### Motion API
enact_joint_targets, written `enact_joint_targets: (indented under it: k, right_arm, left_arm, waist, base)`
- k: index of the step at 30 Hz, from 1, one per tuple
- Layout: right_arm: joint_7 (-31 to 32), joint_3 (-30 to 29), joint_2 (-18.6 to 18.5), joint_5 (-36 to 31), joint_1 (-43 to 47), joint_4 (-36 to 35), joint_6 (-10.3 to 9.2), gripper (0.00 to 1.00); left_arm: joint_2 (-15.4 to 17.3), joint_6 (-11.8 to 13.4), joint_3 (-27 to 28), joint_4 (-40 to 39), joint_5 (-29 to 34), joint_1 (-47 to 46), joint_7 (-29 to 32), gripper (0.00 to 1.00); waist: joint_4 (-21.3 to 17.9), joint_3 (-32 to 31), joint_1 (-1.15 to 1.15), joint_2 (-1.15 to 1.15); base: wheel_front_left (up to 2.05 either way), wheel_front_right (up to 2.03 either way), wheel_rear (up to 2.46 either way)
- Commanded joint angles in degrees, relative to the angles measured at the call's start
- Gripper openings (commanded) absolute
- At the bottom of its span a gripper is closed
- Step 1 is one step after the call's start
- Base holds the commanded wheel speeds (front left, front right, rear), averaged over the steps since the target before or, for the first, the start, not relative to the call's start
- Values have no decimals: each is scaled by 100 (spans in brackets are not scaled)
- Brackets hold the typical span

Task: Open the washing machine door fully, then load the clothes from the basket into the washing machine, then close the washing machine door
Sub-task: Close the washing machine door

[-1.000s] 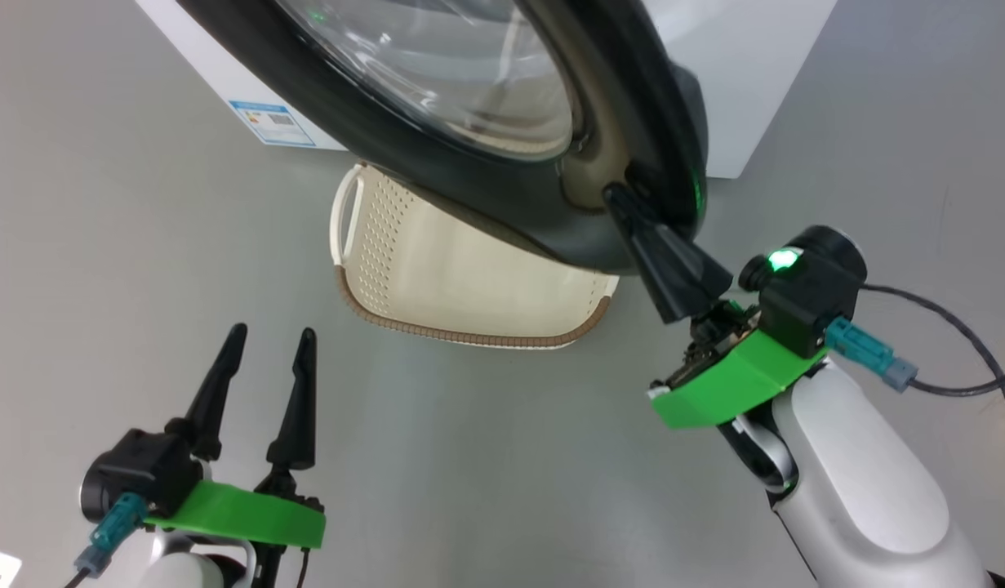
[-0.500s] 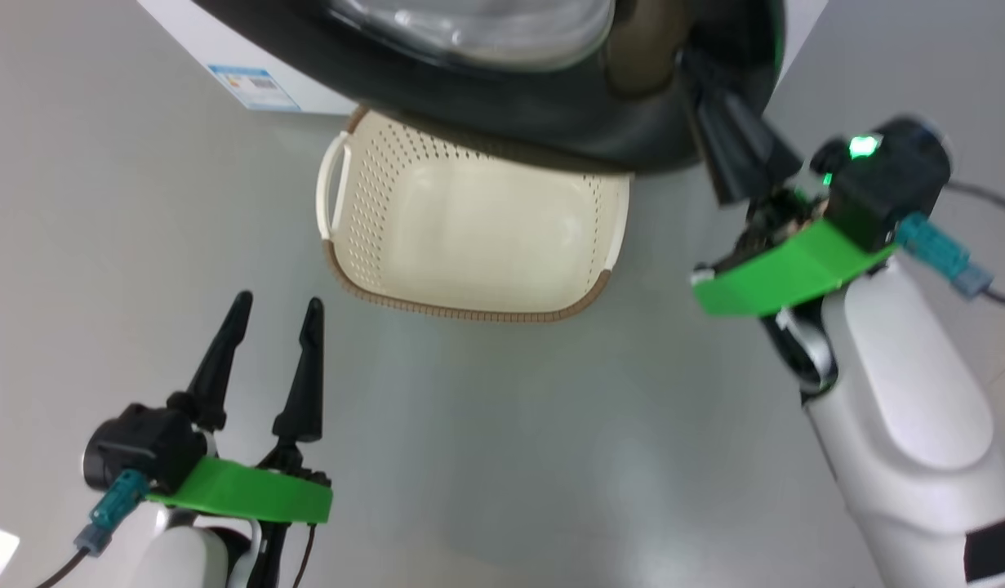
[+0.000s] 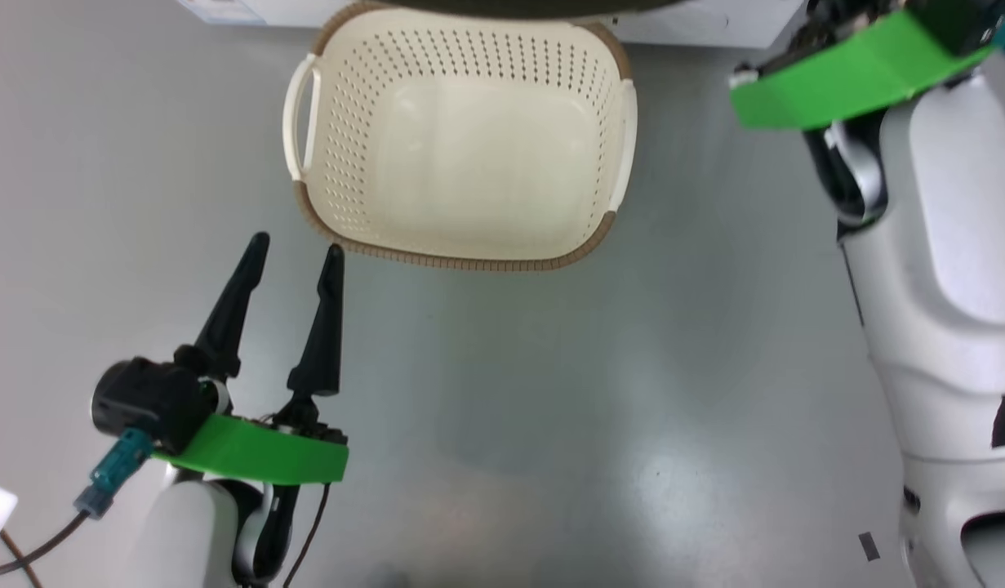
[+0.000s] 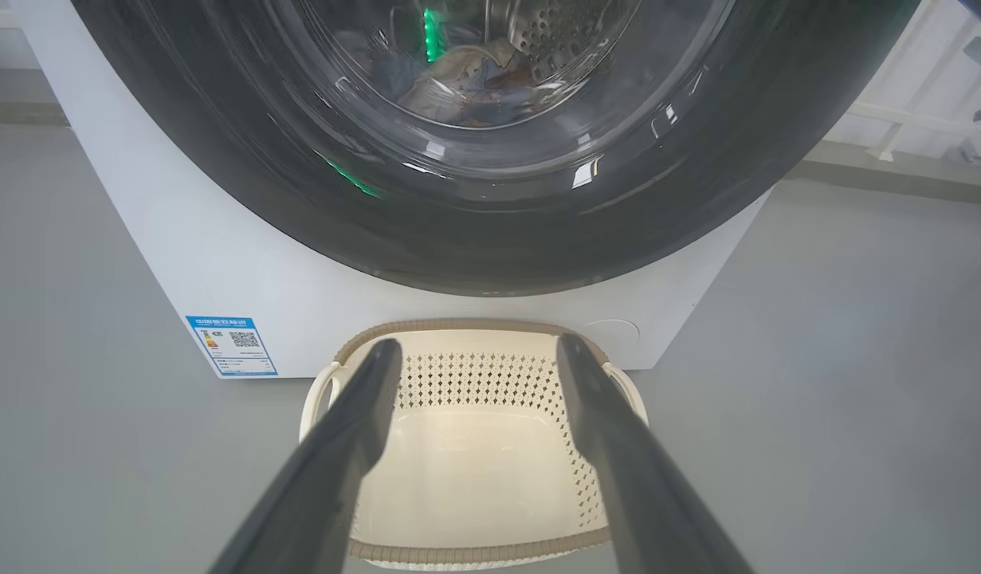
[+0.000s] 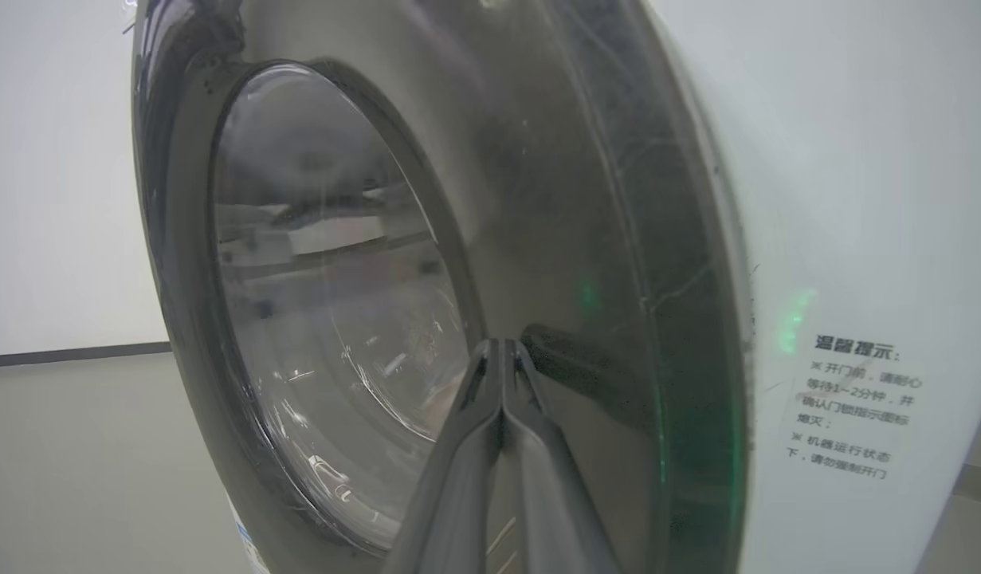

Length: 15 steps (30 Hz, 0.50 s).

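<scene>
Cream basket (image 3: pixel 461 261) lies on the floor at two o'clock from the left tool (image 3: pixel 296 242), whose fingers stand apart. The right tool (image 5: pixel 500 344), fingers pressed together, points at the washing machine door (image 5: pixel 339 279).

Smooth, glossy pale-grey floor (image 3: pixel 551 408), softly sheened by diffuse light from above, marked with a few tiny dark specks. Plain white wall (image 5: pixel 52 159) in the right wrist view, edged at its foot by a thin dark skirting strip (image 5: pixel 68 355). Blurred white bars (image 4: pixel 896 119) at the upper right of the left wrist view.
</scene>
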Motion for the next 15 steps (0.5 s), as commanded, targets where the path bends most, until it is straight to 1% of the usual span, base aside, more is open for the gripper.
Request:
enact_joint_targets:
  k: [1,8,15]
  right_arm:
    - [-20,3,190,-70,-202,-74,8,0]
    - [-20,-148,226,-250,-876,187,8,0]
    - [-20,-318,277,-298,-1108,244,8,0]
  left_arm:
    - [151,-9,129,-161,-47,-86,-36,100]
    - [138,-9,-60,-184,-95,-241,-36,100]
    - [143,-9,-174,-229,-111,-294,-36,100]
  waist:
    - [-1,270,0,0]
    - [69,552,0,0]
    - [54,658,0,0]
  base:
    - [0,0,0]
    - [0,0,0]
    - [0,0,0]
